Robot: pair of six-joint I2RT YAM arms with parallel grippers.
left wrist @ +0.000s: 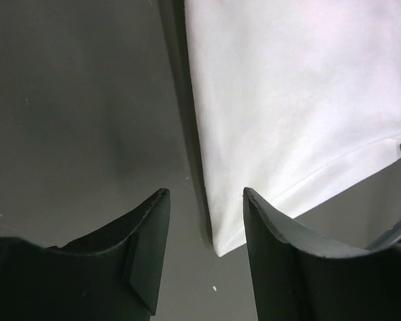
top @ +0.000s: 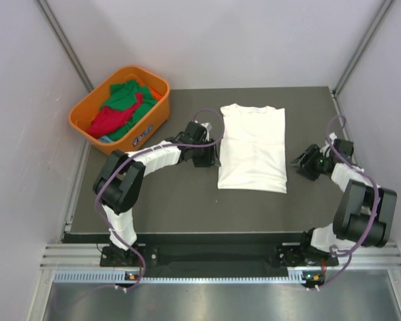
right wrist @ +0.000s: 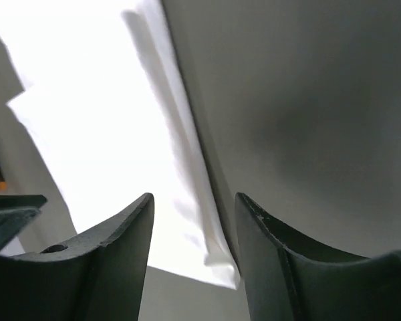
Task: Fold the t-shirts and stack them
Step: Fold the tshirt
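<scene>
More garments, a green t-shirt (top: 123,93) and a red t-shirt (top: 110,120) among them, lie bunched in the orange basket (top: 80,114) off the table's (top: 174,200) far-left corner. The left gripper (left wrist: 205,200), jaws wide, sits right at the left edge of the white t-shirt (top: 252,150), which lies flat mid-table with its long axis running away from the arms. The right gripper (right wrist: 194,198), equally wide, sits just off the right edge, slightly farther away.

Flat t-shirt (top: 252,148) spread on counter (top: 187,207). Left hand (top: 214,155) just beside its left edge; right hand (top: 299,164) near its right edge. Basket (top: 87,110) well apart, behind and left of it, holding bundled t-shirts (top: 120,107).
</scene>
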